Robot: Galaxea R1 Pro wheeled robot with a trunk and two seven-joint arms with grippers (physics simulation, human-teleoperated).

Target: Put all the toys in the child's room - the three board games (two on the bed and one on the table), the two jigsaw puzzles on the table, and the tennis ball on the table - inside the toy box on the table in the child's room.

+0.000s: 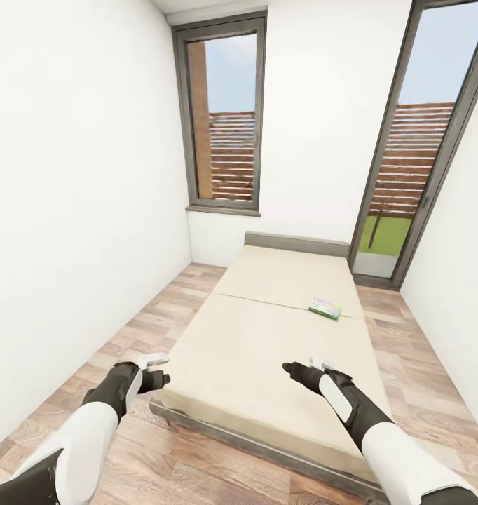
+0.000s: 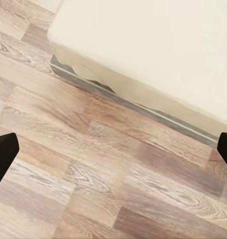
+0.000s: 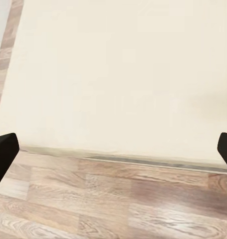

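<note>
One board game [image 1: 324, 308], a flat green box, lies on the beige bed [image 1: 267, 337] toward its right side, just past the seam across the mattress. My left gripper [image 1: 158, 370] hovers open over the wooden floor beside the bed's near left corner, well short of the box. In the left wrist view the left gripper [image 2: 113, 154] has its dark fingertips [image 2: 3, 154] spread wide over floorboards. My right gripper [image 1: 305, 365] hangs open above the bed's near end, in line with the box but far from it. The right gripper [image 3: 113, 152] holds nothing.
The bed frame's grey edge [image 2: 118, 102] runs along the floor in front of me. White walls close in on the left and right. A tall window [image 1: 228, 116] and a glass door [image 1: 414, 175] stand behind the grey headboard [image 1: 295, 244]. Floor strips flank the bed.
</note>
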